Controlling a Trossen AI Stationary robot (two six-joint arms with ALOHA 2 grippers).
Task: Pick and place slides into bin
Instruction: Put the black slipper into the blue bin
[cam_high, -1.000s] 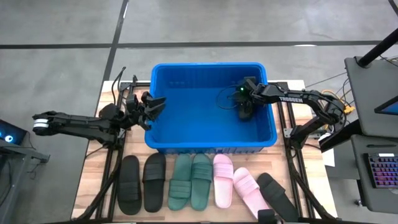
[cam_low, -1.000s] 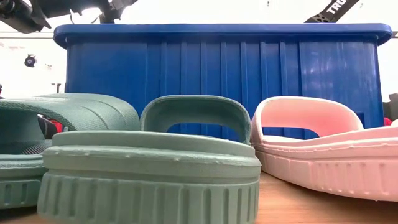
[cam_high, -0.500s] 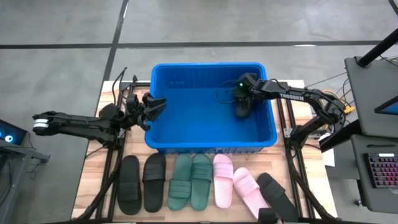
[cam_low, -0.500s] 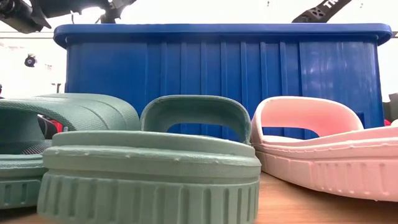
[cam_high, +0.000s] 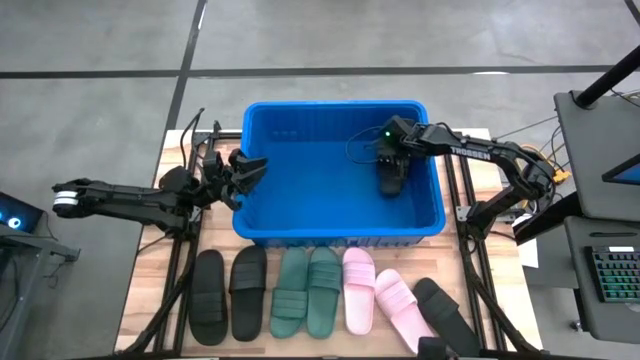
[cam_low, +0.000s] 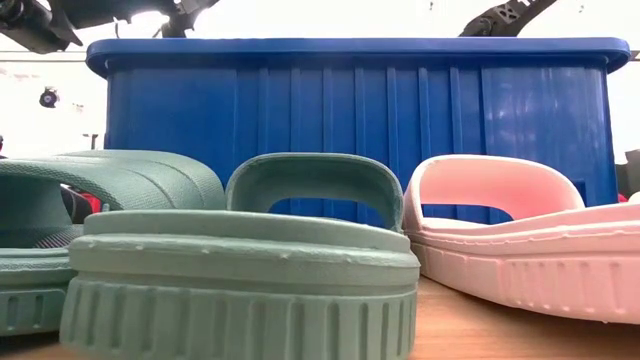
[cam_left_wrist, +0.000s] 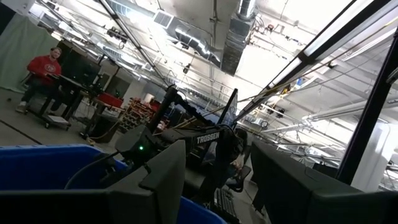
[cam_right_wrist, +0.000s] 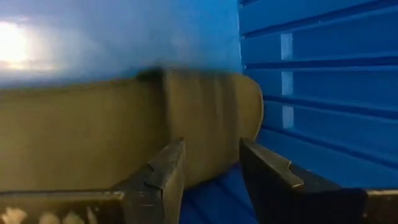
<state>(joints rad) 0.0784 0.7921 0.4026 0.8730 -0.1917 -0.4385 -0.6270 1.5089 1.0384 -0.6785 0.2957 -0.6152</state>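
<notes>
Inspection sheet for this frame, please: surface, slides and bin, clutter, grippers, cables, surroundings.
Surface: wooden tabletop, bare beside the shoe row.
Job's things: blue bin holds one black slide. In front of the bin lie a black pair, a green pair, a pink pair and a single black slide, which lies tilted.
Clutter: nothing seen.
Grippers: right gripper is inside the bin, jaws apart, at the slide there. Left gripper waits at the bin's left rim, jaws apart.
Cables: loose cables at the table's far left corner.
Surroundings: keyboard on the right; seated person far off.
</notes>
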